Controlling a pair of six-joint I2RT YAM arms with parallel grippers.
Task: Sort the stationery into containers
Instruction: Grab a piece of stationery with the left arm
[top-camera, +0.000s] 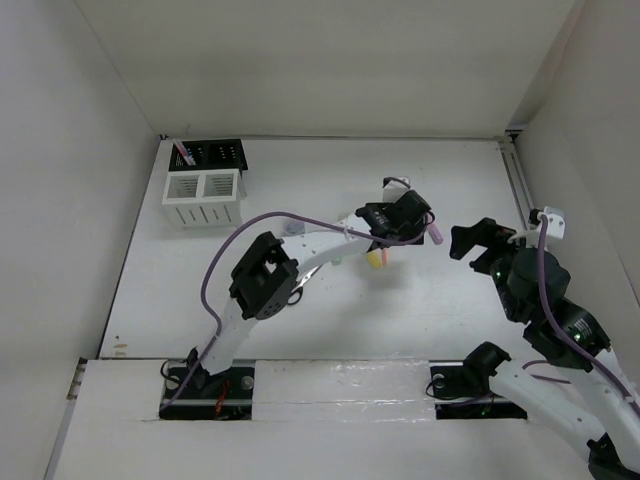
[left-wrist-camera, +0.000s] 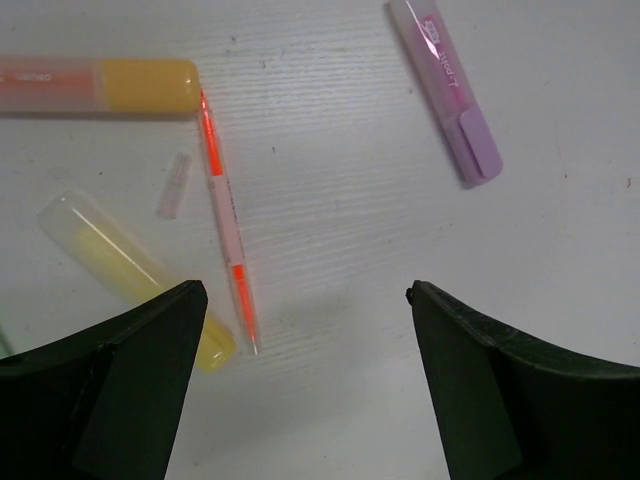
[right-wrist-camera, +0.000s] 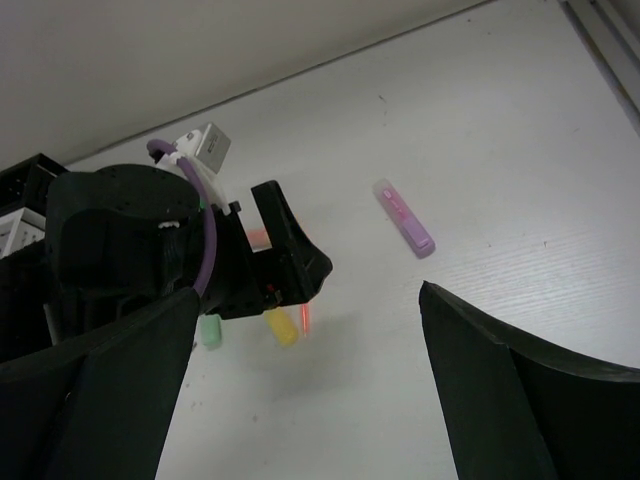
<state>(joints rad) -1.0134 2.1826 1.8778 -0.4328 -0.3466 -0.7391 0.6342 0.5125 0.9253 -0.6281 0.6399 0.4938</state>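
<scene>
Left wrist view: the left gripper (left-wrist-camera: 305, 300) hangs over the table (left-wrist-camera: 350, 150) with its two fingers apart and nothing between them. Ahead of it lies the orange-red pen (left-wrist-camera: 226, 222), its long axis running almost straight away from the gripper with a slight lean, and its thin tip at the near end. The pen's far end meets the capped end of an orange marker (left-wrist-camera: 100, 85), which lies crosswise along the top of the view. A yellow marker (left-wrist-camera: 130, 275) lies on a diagonal just left of the pen, its near end showing just beside the left finger. A pink marker (left-wrist-camera: 450, 90) lies well apart to the right, also on a diagonal, cap end nearer.

Right wrist view: the right gripper (right-wrist-camera: 308, 300) is spread wide and empty. A green marker (right-wrist-camera: 210, 332) shows beneath the left arm.

Top external view: the white organizer (top-camera: 205, 197) and the black mesh holder (top-camera: 215, 153) stand together at the far left corner, well apart from the markers.
</scene>
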